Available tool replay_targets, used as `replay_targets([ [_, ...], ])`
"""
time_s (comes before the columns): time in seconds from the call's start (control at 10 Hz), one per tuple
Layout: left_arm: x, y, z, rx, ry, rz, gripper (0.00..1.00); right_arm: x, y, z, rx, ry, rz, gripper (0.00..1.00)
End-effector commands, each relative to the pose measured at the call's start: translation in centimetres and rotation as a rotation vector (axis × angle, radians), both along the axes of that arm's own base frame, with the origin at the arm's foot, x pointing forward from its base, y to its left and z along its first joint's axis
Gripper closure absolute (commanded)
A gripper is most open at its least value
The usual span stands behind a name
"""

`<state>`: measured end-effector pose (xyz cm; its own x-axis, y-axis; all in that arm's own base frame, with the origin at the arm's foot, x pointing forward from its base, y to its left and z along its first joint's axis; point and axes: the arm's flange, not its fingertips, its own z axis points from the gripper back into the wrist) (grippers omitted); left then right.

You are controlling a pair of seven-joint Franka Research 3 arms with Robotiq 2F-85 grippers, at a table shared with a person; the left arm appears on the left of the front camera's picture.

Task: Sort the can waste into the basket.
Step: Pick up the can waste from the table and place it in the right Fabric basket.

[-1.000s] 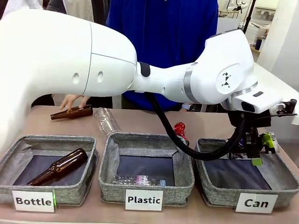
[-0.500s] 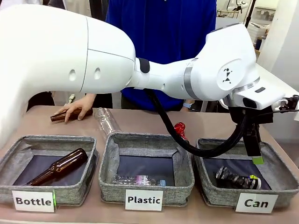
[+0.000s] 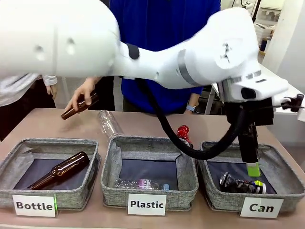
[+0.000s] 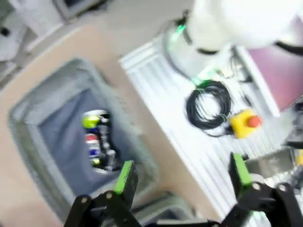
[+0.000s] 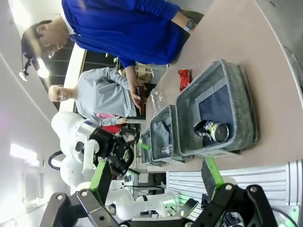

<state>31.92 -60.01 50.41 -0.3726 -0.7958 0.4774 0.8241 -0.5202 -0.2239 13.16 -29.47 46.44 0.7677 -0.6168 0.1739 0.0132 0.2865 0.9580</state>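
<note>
The dark printed can (image 3: 240, 184) lies on its side inside the grey basket labelled "Can" (image 3: 224, 201). My left gripper (image 3: 251, 167) hangs open just above that basket, its fingers pointing down with nothing between them. In the left wrist view, the left gripper (image 4: 182, 172) is spread wide over the basket (image 4: 28, 111), with the can (image 4: 97, 140) well below. The shiny red can (image 3: 184, 134) lies on the table behind the baskets. My right gripper (image 5: 156, 174) is open and empty, far back from the basket (image 5: 239, 101), the dark can (image 5: 213, 130) and the red can (image 5: 183, 78).
A person's hand holds a brown bottle (image 3: 78, 107) above the far left of the table. A clear plastic bottle (image 3: 108, 123) lies behind the "Plastic" basket (image 3: 114, 191), which holds another. The "Bottle" basket (image 3: 9, 188) holds a brown bottle (image 3: 59, 170).
The dark can has left my left gripper and dropped into the "Can" basket, and the gripper has opened. The person's hand lifted the brown bottle off the table.
</note>
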Motion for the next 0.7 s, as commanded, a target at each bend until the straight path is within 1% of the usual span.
replay_targets([
  [0.0, -4.0, 9.0, 2.3, -0.066, 0.091, 0.036, 0.02, 3.8, 1.4, 1.0, 0.033, 0.051, 0.037, 0.0],
  [0.1, -5.6, 12.9, 3.6, -0.105, 0.121, 0.033, 0.02, 5.6, 2.9, 1.6, 0.015, 0.074, 0.109, 0.0],
  [0.2, -6.6, 17.4, 4.9, -0.136, 0.189, 0.123, 0.02, 7.4, 5.0, 1.9, -0.029, 0.115, 0.137, 0.0],
  [0.3, -7.4, 22.6, 6.1, -0.16, 0.249, 0.26, 0.02, 9.2, 7.3, 2.2, -0.049, 0.153, 0.17, 0.0],
  [0.4, -7.7, 28.4, 6.7, -0.213, 0.263, 0.425, 0.02, 11.0, 9.8, 2.4, -0.054, 0.171, 0.213, 0.0],
  [0.5, -8.1, 35.7, 7.2, -0.316, 0.298, 0.606, 0.02, 12.9, 13.3, 2.5, -0.056, 0.168, 0.256, 0.0],
  [0.6, -8.4, 42.2, 7.3, -0.398, 0.344, 0.724, 0.02, 14.5, 16.8, 2.3, -0.076, 0.164, 0.321, 0.0],
])
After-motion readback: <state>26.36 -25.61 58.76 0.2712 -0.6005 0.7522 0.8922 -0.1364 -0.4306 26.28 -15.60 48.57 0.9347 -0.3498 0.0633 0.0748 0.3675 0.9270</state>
